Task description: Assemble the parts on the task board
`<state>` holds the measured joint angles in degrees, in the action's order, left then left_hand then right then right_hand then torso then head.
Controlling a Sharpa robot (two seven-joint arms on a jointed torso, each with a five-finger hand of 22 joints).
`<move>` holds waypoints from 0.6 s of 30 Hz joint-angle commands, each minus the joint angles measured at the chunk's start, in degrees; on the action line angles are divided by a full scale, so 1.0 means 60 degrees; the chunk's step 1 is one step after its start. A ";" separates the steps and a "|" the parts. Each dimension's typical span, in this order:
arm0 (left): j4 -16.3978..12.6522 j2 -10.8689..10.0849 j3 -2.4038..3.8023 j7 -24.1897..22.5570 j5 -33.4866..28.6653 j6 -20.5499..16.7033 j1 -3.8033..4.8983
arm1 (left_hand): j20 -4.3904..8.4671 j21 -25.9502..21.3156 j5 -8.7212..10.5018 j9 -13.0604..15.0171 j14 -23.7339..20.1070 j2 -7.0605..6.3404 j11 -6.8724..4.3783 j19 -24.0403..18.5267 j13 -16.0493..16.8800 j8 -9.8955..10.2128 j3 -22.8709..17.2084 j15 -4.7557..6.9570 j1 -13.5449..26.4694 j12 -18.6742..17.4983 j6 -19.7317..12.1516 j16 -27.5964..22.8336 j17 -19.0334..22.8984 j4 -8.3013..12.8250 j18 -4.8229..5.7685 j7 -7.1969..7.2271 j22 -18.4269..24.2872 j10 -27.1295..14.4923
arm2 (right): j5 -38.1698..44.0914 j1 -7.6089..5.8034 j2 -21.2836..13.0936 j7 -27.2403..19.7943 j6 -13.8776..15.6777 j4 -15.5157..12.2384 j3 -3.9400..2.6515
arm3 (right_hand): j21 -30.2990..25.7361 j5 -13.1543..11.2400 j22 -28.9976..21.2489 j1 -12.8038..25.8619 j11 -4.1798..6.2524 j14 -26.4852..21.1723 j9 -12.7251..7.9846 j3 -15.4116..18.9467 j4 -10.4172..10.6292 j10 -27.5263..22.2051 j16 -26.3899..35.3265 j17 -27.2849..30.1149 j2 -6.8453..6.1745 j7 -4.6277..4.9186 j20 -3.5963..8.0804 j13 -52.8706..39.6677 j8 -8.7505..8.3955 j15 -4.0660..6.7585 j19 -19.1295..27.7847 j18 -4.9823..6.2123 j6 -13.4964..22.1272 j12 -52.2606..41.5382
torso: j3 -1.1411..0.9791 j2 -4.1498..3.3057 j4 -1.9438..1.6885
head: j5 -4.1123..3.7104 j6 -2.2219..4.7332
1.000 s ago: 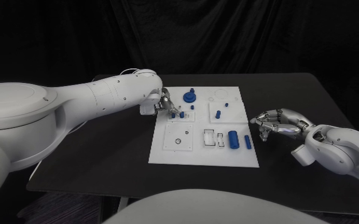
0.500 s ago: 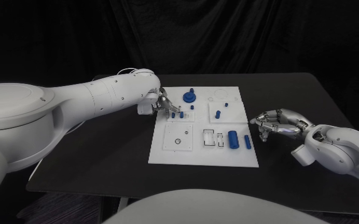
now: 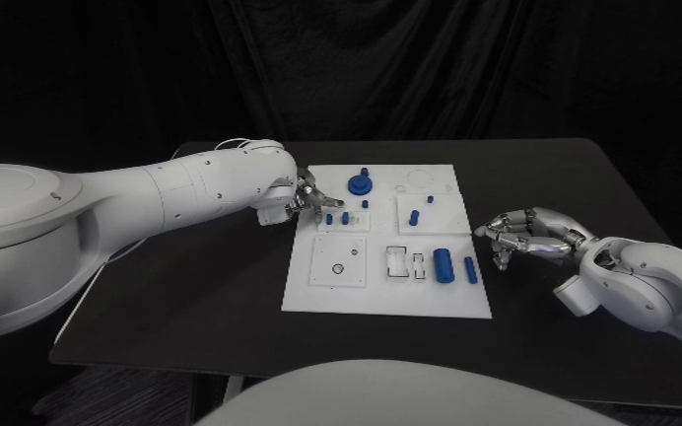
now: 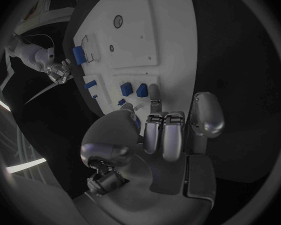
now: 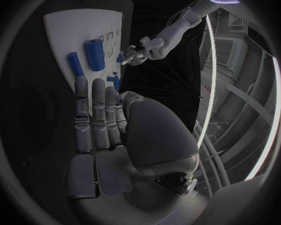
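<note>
The white task board [image 3: 324, 288] lies mid-table. My left hand [image 3: 300, 197] hovers at its left edge, fingers apart and holding nothing, just short of two small blue pegs [image 3: 337, 218] that stand in the board. The left wrist view shows the left hand [image 4: 168, 135] with one fingertip near those pegs [image 4: 133, 89]. My right hand [image 3: 523, 234] hangs over the table right of the board, with nothing in it, beside a thin blue rod [image 3: 470, 269] and a thick blue cylinder [image 3: 443, 264]. The right wrist view shows the right hand [image 5: 100, 120], the rod [image 5: 74, 64] and the cylinder [image 5: 94, 54].
A blue round disc part [image 3: 361, 185] sits at the board's far side and a short blue peg [image 3: 414, 217] stands mid-board. Bare black table [image 3: 185, 298] stretches left of the board, and a similar strip [image 3: 569, 179] runs along its right.
My left hand has shifted only slightly beside the two pegs, which stay standing in the board. The right hand has barely moved.
</note>
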<state>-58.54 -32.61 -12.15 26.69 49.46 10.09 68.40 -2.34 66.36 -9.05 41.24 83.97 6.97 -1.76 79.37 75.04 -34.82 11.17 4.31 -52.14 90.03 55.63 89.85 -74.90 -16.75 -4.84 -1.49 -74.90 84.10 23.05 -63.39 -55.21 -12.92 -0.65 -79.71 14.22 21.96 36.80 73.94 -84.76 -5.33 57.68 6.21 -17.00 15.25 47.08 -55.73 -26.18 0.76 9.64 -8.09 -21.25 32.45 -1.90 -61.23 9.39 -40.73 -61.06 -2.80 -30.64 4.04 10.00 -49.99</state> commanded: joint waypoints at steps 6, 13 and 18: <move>-0.0767 -0.0672 0.0010 -0.2485 0.0139 -0.3898 -0.0005 | 0.0201 0.0014 -0.2080 0.0923 0.1006 -0.0259 -0.0226 -0.0030 0.2439 -0.1297 0.0449 0.0190 -0.1239 -0.0066 -0.0509 0.0026 -0.2516 0.0014 -0.0063 0.0189 -0.1374 0.0936 | 0.0014 0.0020 -0.0058 0.0007 -0.0038 -0.0008 -0.0006 | 0.0057 -0.0033 0.0014 -0.0015 -0.0019 -0.0061 -0.0008 -0.0058 -0.0017 -0.0079 -0.0061 0.0016 0.0022 0.0014 0.0015 0.0009 0.0054 -0.0010 0.0082 0.0167 0.0051 -0.0016 | 0.0002 0.0006 0.0002 | -0.0006 -0.0001; -0.1164 -0.1061 0.0010 -0.4982 0.0623 -0.6719 -0.0005 | 0.0153 -0.0313 -0.3734 0.0231 -0.0404 -0.1068 -0.0068 -0.0340 -0.1199 -0.0599 -0.0610 0.0098 -0.4241 -0.4530 -0.1255 -0.2037 0.0081 0.0023 -0.0100 0.0011 -0.1302 -0.1911 | 0.0014 0.0020 -0.0074 -0.0162 0.0085 -0.0032 -0.0005 | 0.0057 -0.0035 0.0014 -0.0011 -0.0020 -0.0062 -0.0008 -0.0053 -0.0016 -0.0080 -0.0062 0.0017 0.0015 0.0015 0.0015 0.0010 0.0057 -0.0011 0.0083 0.0166 0.0047 -0.0018 | -0.0001 0.0006 0.0001 | -0.0029 -0.0001; -0.1111 -0.1040 0.0009 -0.6558 0.1196 -0.7564 -0.0005 | -0.0171 -0.1087 -0.2996 -0.1281 -0.2083 -0.1557 0.0357 -0.0906 -0.5410 0.0736 -0.1870 -0.0267 -0.5241 -0.9590 -0.0741 -0.5225 0.3671 0.0004 -0.0206 -0.0324 -0.1119 -0.4087 | 0.0014 0.0009 -0.0152 -0.0362 0.0398 -0.0169 -0.0006 | 0.0058 -0.0039 0.0015 0.0006 -0.0023 -0.0061 -0.0003 -0.0030 -0.0014 -0.0081 -0.0067 0.0020 -0.0021 0.0018 0.0013 0.0010 0.0072 -0.0013 0.0085 0.0166 0.0028 -0.0022 | 0.0004 0.0009 -0.0001 | -0.0037 -0.0001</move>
<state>-65.23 -39.09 -12.15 -0.80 53.05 -26.38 68.37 -3.30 60.26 -27.81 34.23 72.43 -2.16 0.09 74.30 43.98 -31.00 0.71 2.85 -83.07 34.33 50.97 60.26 -54.86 -16.72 -5.75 -3.27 -74.90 60.82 23.06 -63.38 -55.97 -13.59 -0.07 -80.34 14.22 21.96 36.80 73.94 -84.76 -5.54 57.68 6.21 -17.01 15.25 46.87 -55.94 -26.13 0.76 9.64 -8.09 -21.25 32.73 -1.90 -61.23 9.40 -40.73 -61.06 -2.80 -30.61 4.04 9.83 -49.99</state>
